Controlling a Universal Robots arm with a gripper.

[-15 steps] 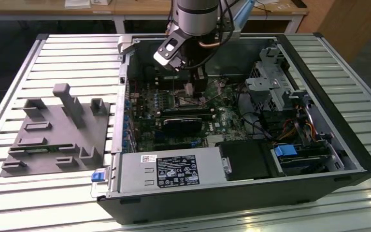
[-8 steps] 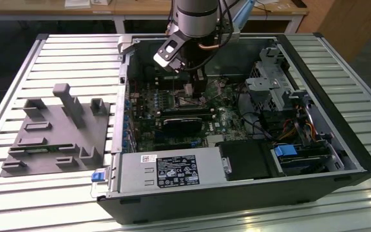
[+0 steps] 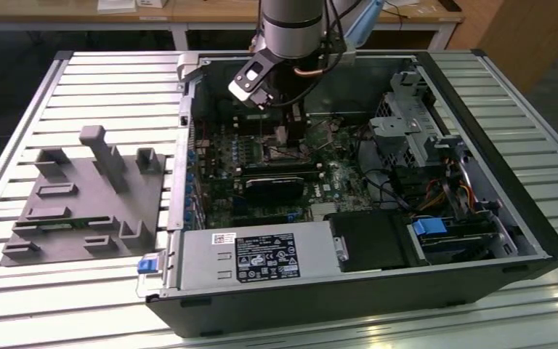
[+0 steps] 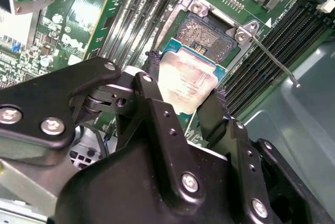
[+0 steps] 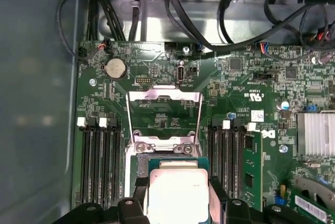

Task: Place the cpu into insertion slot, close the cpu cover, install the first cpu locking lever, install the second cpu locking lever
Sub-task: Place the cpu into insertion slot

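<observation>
Your pincer point(image 4: 184, 81) grips the chip point(image 4: 191, 72) by two opposite edges between its fingers point(image 4: 153, 80), holding it over the open socket point(image 4: 205, 33) near the middle of the green board point(image 5: 235, 103), the cover point(image 5: 163, 94) swung open.

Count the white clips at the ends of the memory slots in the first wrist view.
4 white clips: two on one side of the socket, two on the other. More may be hidden under the gripper holding the chip.
</observation>
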